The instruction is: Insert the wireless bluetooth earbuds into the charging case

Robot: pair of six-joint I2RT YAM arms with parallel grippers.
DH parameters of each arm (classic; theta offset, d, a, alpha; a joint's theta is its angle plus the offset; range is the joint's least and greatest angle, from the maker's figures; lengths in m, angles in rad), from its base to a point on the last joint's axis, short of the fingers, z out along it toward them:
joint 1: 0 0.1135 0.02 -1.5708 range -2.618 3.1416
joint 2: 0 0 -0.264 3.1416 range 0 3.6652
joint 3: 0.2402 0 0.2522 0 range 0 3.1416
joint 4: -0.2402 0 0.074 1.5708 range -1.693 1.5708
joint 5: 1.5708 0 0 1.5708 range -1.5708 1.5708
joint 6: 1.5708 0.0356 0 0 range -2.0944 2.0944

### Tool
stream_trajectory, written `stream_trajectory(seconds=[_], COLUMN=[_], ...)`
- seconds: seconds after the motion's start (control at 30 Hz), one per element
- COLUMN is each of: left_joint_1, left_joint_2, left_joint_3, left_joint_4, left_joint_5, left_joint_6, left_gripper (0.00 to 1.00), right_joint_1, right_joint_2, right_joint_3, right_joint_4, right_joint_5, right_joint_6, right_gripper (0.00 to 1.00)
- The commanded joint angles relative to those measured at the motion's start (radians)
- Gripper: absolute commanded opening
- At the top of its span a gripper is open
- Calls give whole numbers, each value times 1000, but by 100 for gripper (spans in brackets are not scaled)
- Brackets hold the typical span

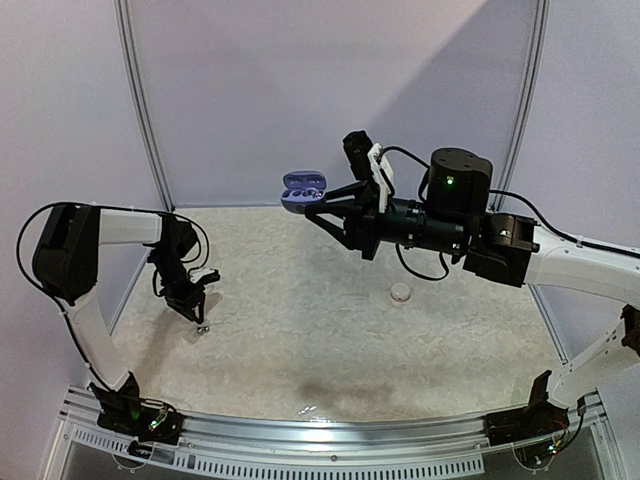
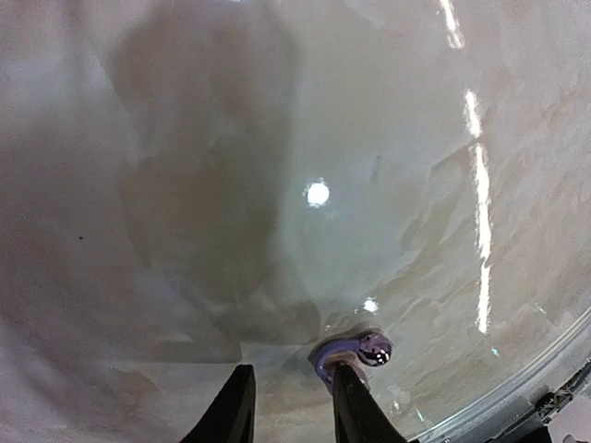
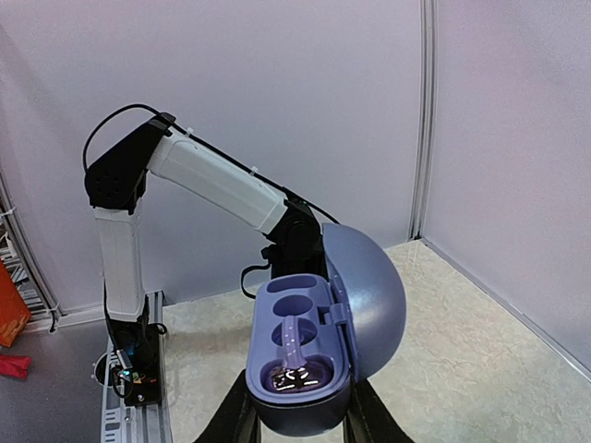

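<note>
My right gripper [image 1: 322,207] is shut on the purple charging case [image 1: 303,189] and holds it high above the back of the table. In the right wrist view the case [image 3: 277,406] has its lid [image 3: 369,295] open, and one purple earbud with a shiny head [image 3: 297,367] sits in the near socket. The far socket [image 3: 297,306] is empty. My left gripper [image 2: 292,371] is open, low over the table at the left. A second purple earbud [image 2: 360,353] lies on the table against the outer tip of its right finger [image 2: 349,397], not between the jaws. It also shows in the top view [image 1: 203,327].
A small whitish round object [image 1: 401,292] lies on the table right of centre, below the right arm. Walls stand behind and at both sides. A metal rail [image 1: 330,430] runs along the near edge, well away from the left gripper's earbud.
</note>
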Motion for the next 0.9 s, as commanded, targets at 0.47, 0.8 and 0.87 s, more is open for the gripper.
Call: stream_trajectory(seconds=[0.47,0.8,0.87], left_joint_1=[-42,-80,-85], left_joint_2=[-21,-19,-12], left_joint_3=[-79,-67,-62], left_joint_4=[27,-14,-20], left_joint_5=[2,26,28], left_joint_6=[14,30,33], left_gripper=[27,26,26], right_joint_1=[-6,-6,-6], right_joint_2=[-12,-18,-17], right_joint_3=[-12,-15,-14], right_joint_4=[-10,-27,-24], right_joint_5=[0,7,8], right_joint_6=[12,11,10], right_gripper=[0,0,0])
